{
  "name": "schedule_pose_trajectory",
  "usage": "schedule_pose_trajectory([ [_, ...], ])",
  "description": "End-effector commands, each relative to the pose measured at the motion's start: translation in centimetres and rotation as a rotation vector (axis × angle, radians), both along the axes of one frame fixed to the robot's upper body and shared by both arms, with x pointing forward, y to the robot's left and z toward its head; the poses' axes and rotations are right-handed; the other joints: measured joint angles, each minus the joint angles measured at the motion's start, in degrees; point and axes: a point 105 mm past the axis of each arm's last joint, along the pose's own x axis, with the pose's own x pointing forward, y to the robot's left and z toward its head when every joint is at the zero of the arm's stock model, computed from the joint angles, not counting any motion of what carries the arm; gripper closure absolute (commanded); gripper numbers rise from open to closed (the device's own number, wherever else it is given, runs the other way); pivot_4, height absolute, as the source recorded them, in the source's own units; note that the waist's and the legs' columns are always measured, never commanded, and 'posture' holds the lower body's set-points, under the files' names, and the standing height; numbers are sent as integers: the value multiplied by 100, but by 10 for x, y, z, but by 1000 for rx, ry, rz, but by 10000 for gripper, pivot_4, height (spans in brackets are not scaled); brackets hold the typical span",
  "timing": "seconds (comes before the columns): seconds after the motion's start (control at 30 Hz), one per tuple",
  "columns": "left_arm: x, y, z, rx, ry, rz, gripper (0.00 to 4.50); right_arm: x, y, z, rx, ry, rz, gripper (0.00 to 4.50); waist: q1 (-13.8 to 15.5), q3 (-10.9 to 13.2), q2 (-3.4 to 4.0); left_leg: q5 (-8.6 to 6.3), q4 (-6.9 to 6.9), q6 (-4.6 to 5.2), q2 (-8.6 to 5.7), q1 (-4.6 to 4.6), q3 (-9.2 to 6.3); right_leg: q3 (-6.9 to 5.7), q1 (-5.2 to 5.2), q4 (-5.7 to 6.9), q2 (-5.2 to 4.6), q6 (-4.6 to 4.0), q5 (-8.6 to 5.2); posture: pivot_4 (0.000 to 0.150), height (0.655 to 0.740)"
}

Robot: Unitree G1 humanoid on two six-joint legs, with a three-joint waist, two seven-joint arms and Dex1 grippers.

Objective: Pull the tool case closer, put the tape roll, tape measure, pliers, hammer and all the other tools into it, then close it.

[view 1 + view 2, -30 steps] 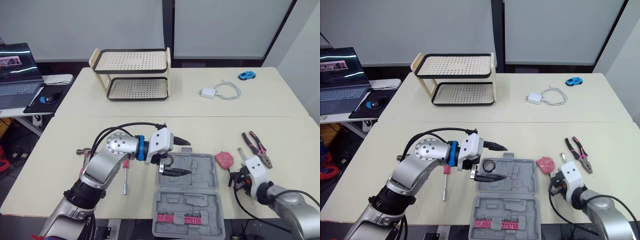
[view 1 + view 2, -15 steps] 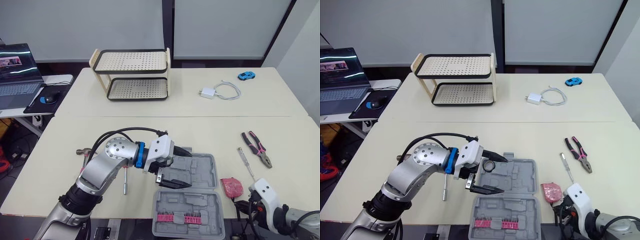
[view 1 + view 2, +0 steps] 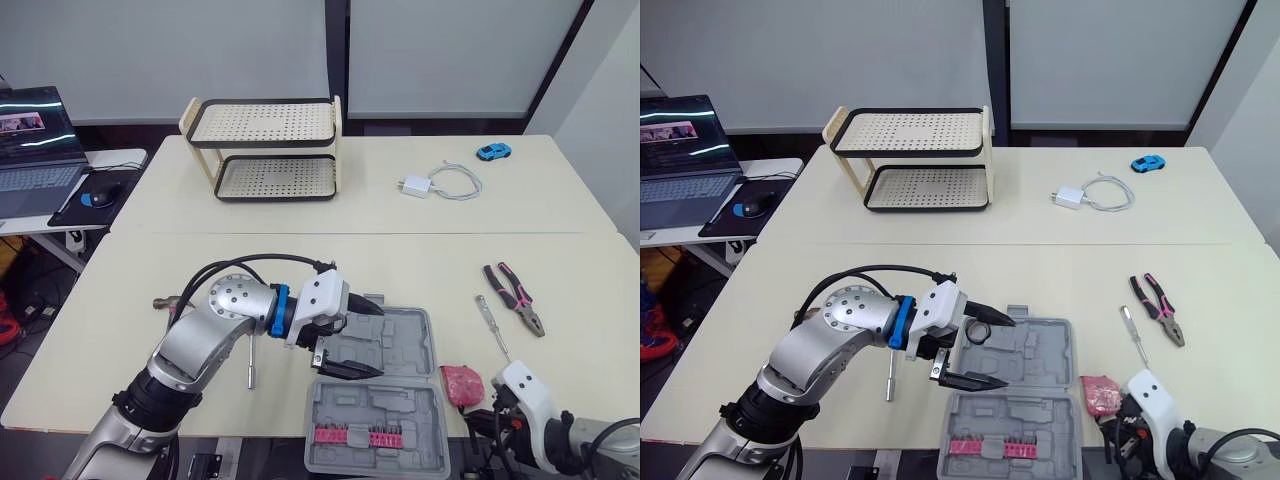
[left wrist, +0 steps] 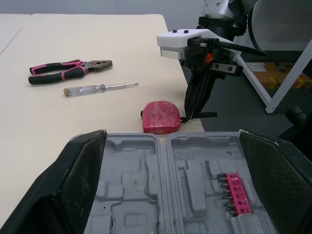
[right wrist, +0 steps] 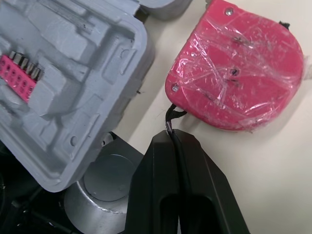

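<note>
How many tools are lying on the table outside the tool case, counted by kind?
Pliers: 1
Tape measure: 1
Hammer: 1
Screwdrivers: 2
Total: 5

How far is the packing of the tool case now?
Done: the case sits open at the near edge of the table, tape roll inside. In hand: the right gripper pinches the strap of the tape measure beside the case; the left gripper hangs open over it. To do: pliers, screwdriver and hammer lie outside; case not closed.
</note>
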Motion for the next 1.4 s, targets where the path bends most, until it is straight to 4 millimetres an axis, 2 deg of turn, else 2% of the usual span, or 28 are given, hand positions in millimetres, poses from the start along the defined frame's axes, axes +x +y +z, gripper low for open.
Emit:
schedule_pose_trajectory([
  [0.03,-4,-4,8,-22,-27,-30,0,1,3,7,5,-18,38,40637,1,0,0,0,0,0,0,0,0,0,0,0,0,0,0,1500,7400],
  [0.1,-4,-3,7,-23,-27,-31,0,0,2,10,26,-7,38,35917,4,0,0,0,0,0,-1,0,0,0,0,0,0,0,0,1500,7400],
  [0.27,-6,1,5,-22,-25,-45,0,-4,-7,33,106,33,107,17707,5,0,0,0,2,0,0,0,1,-1,4,-1,0,0,0,1500,7400],
  [0.33,-8,3,4,-25,-24,-58,0,-2,-9,46,122,3,193,10444,4,1,-1,0,2,0,1,3,0,-6,10,-5,0,0,0,1500,7400],
  [0.43,-12,3,3,-42,-74,-97,0,-1,-10,56,72,-115,452,330,7,1,-2,-1,0,1,3,10,1,-10,21,-8,1,1,0,1500,7400],
  [0.53,-13,0,4,-87,-149,-106,0,5,-16,50,13,-289,687,330,18,3,-6,0,1,0,5,18,-1,-19,39,-19,1,2,-1,1500,7400],
  [0.7,-18,1,2,-98,-159,-121,0,27,-22,41,-10,-476,811,330,1,6,-9,9,1,-18,4,33,-3,-18,63,-35,-2,2,-1,1500,7400],
  [1.0,-21,2,1,-117,-189,-109,0,46,-31,15,-23,-477,813,330,-3,5,-5,13,1,-24,0,35,-8,-14,70,-38,-2,1,-1,1500,7400],
  [1.4,-20,2,-1,-101,-192,-108,0,52,-26,0,-17,-435,806,330,-2,4,-3,13,0,-24,1,37,-10,-13,70,-38,0,1,-1,1500,7400],
])
